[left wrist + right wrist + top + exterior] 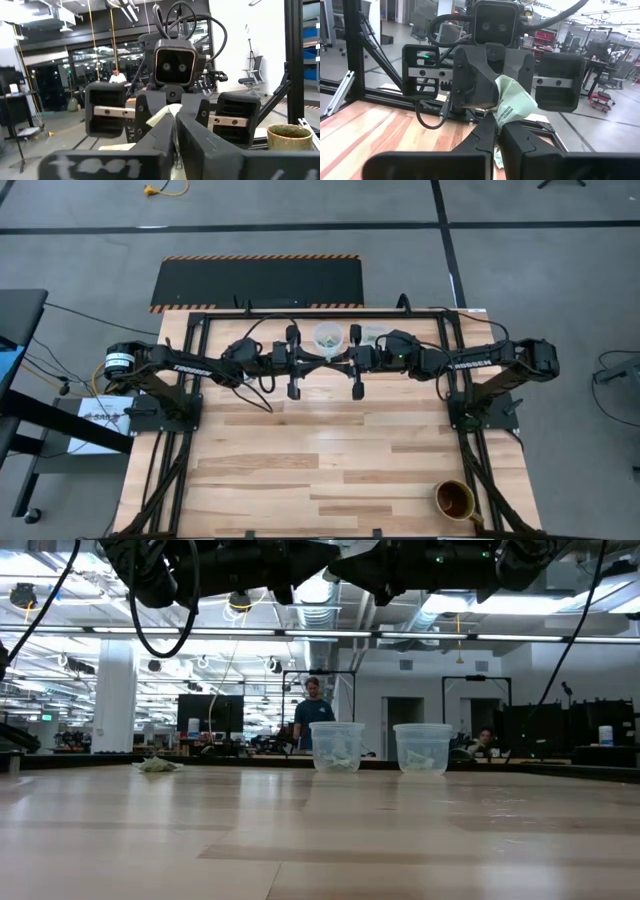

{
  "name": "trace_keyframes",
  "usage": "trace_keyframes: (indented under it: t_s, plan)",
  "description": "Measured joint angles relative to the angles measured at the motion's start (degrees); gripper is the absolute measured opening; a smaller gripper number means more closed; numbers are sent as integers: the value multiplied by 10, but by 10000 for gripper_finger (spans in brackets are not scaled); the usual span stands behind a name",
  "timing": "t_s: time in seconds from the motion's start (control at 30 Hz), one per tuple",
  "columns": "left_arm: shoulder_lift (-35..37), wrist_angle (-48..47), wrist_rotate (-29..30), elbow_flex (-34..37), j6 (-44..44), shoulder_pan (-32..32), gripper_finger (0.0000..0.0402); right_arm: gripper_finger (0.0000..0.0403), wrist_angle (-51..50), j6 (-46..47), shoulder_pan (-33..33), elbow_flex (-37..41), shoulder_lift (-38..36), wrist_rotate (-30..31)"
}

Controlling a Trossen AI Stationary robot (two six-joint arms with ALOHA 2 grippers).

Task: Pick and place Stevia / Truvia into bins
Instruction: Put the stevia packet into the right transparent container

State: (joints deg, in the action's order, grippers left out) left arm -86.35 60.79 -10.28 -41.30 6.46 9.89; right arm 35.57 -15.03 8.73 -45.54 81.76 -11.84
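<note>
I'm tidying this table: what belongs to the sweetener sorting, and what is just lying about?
Job: packet pinched between left claw and right claw; loose packets; left clear cup; right clear cup.
Lying about: brown cup.

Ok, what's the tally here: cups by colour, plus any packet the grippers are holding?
Clear cups: 2
Brown cup: 1
Green packet, gripped by both the left gripper and the right gripper: 1
Total: 4
The packets inside the clear cups and the small pile on the table are too small to count.
</note>
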Motion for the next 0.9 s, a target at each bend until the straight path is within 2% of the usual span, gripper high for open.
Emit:
trace_keyframes:
  t_s: [0.27,0.43,0.53,0.77,0.9]
  plan:
    - [0,-7,3,0,14,-11,106,6,-8,-6,3,0,0,12]
    - [0,-56,6,0,14,-11,148,3,-40,-7,28,0,0,14]
    - [0,-106,11,0,14,-11,159,5,-67,1,49,0,0,22]
    - [0,-178,64,0,14,-12,162,3,-130,22,97,0,0,111]
    - [0,-193,123,0,12,-12,162,4,-177,58,122,0,0,173]
